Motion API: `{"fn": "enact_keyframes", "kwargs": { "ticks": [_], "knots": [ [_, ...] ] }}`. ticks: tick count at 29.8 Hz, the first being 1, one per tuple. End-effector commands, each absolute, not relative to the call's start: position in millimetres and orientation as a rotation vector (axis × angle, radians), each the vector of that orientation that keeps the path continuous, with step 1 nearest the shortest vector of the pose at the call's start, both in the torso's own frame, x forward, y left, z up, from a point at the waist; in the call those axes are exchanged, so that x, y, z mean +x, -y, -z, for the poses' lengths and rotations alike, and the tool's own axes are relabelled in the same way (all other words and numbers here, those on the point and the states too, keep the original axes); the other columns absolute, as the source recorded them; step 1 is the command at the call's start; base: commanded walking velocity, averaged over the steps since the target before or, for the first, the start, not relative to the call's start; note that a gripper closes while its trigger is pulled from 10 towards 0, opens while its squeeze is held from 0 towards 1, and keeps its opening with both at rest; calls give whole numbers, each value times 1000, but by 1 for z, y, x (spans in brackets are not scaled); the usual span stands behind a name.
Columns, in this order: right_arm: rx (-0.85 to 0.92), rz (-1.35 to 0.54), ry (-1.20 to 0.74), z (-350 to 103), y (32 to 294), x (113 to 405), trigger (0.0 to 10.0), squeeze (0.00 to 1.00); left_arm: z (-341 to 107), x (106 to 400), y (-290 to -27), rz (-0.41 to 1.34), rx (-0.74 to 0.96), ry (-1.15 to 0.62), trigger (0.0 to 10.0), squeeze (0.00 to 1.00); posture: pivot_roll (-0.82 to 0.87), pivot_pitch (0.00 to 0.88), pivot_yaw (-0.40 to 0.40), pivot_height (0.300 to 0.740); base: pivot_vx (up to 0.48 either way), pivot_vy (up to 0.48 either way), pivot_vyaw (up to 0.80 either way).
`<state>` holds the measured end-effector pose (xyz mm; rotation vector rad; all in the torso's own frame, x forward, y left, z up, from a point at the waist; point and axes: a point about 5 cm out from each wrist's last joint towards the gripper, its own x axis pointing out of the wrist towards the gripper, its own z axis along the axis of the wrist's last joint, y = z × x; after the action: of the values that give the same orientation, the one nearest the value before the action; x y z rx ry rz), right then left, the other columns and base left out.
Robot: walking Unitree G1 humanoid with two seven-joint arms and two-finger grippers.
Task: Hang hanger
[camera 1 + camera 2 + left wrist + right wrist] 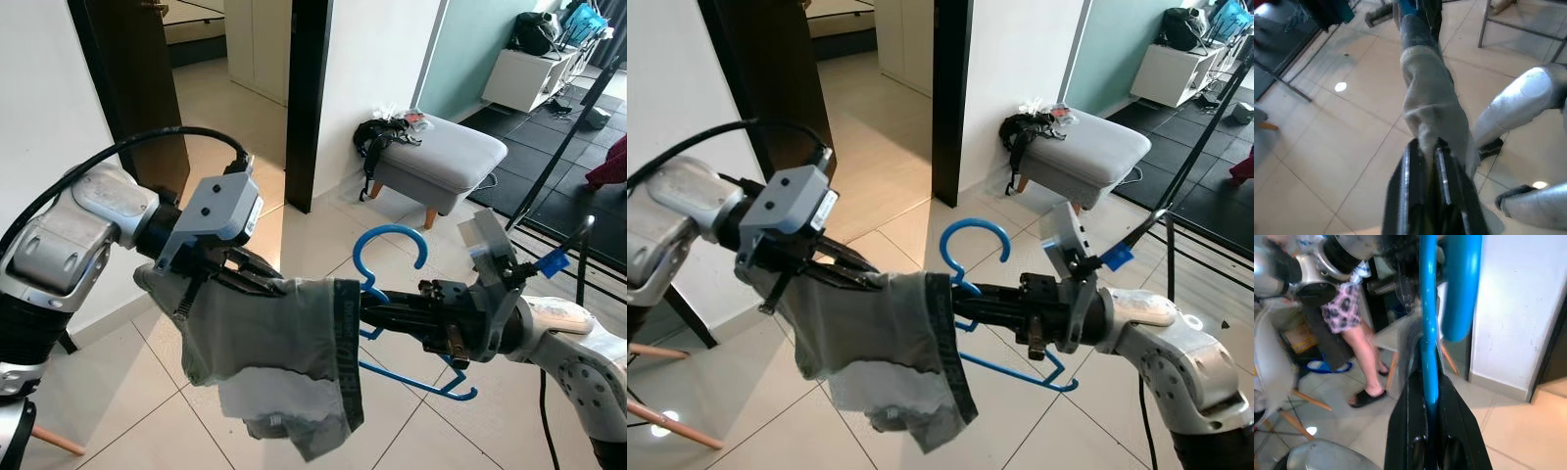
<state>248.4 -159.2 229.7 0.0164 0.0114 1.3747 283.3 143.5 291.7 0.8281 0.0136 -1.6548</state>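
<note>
Hanger (392, 294), of thin blue plastic with a round open hook, is clamped near its neck between the two long black fingers of the right gripper (377, 306), which are closed hard on it. In the right wrist view the blue shaft (1428, 333) is seen running straight out from between the closed jaws, with the thicker curve of the hook beside it. The hook is raised above the jaws and the lower bar is slanted down below them, ending in a small upturned tip.

Just past the right fingertips a garment (274, 362) of soft, grey, ribbed cloth is draped over the hanger's far arm, its dark elastic waistband lying nearest the jaws and a paler, crumpled part hanging lowest. The top edge of this cloth is pinched by the left gripper (257, 276), whose jaws are nearly closed on a fold; in the left wrist view the fabric (1432, 107) is pulled into a taut, twisted rope stretching away from the fingers (1405, 196). The two grippers are pointed toward each other, with the cloth bridging them.

Beneath both, glossy cream floor tiles (294, 235) are spread. Farther off, beyond the hook, a padded grey stool (436, 157) on tapered wooden legs is set by a white wall, with a dark strap hung over its corner. A person's bare legs (1369, 357) in black sandals are shown in the right wrist view.
</note>
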Motion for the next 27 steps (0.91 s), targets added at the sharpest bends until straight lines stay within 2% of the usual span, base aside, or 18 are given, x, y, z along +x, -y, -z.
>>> {"fn": "enact_keyframes", "kwargs": {
  "ticks": [1,2,3,8,9,10,12,13,24,25,26,27],
  "knots": [
    [-13,-1384,105,-249,158,248,10000,0,-274,280,-145,1726,827,-136,0,0,6,19,-22,740,0,0,0],
    [-18,-1384,110,-251,158,248,10000,0,-272,279,-144,1737,811,-134,0,0,6,19,-22,740,0,0,0],
    [-24,-1383,113,-251,157,248,10000,0,-272,279,-142,1752,781,-120,1373,1000,6,19,-22,740,0,0,0],
    [-27,-1383,114,-251,157,249,10000,0,-273,279,-141,1762,756,-115,1373,1000,6,19,-22,740,0,0,0],
    [-26,-1384,115,-252,157,248,10000,0,-274,279,-140,1761,759,-106,10000,1000,5,22,-19,740,0,0,0],
    [-26,-1386,115,-252,157,248,10000,0,-273,276,-140,1773,765,-113,10000,812,5,22,-19,740,0,0,0],
    [-26,-1387,116,-252,157,248,10000,0,-273,274,-139,1782,769,-119,10000,812,5,22,-19,740,0,0,0],
    [-27,-1390,117,-252,156,248,10000,0,-271,273,-140,1791,768,-136,10000,0,5,22,-19,740,0,0,0],
    [-35,-1401,121,-254,154,248,10000,0,-265,272,-139,1797,776,-174,10000,0,6,26,-18,740,0,0,0],
    [-36,-1404,123,-254,153,248,10000,0,-264,273,-138,1797,776,-178,10000,694,7,27,-18,740,0,0,0],
    [-38,-1406,125,-255,152,248,10000,0,-263,273,-138,1793,779,-185,10000,894,7,27,-18,740,0,0,0],
    [-38,-1406,125,-255,152,248,10000,0,-263,273,-138,1793,779,-185,10000,894,7,27,-18,740,0,0,0]
  ]
}}
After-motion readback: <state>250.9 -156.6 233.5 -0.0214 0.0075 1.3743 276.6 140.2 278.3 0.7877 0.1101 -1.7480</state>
